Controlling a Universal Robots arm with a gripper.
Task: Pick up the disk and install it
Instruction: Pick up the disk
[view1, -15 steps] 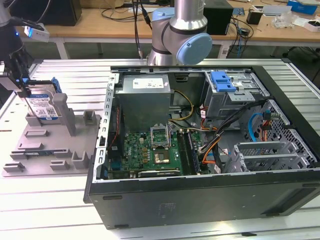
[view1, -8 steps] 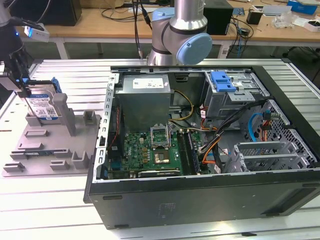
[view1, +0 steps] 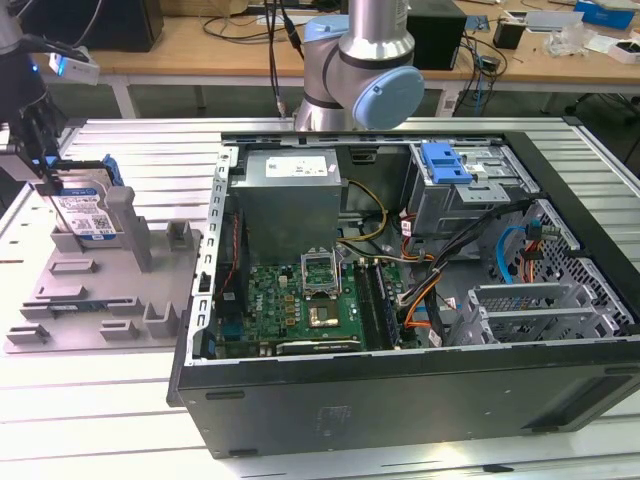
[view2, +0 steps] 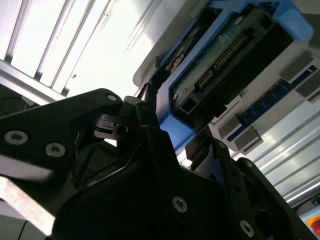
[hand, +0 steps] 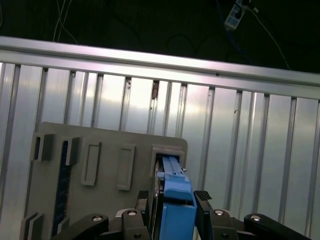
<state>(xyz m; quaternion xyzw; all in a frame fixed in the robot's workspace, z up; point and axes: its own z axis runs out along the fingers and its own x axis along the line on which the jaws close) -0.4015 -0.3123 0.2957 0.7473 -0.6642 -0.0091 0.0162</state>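
Note:
The disk, silver with a blue-and-white label and a blue carrier, stands on edge in a slot of the grey holder at the exterior view's left. My gripper comes down onto its near upper end. In the first wrist view my gripper has a black fingertip on each side of the disk's blue carrier, which still sits in the holder. The second wrist view shows the gripper open around the end of the disk.
An open computer case lies on the slatted metal table, to the right of the holder in the exterior view. Inside it is a grey drive cage topped by a blue bracket. The arm's base rises behind the case.

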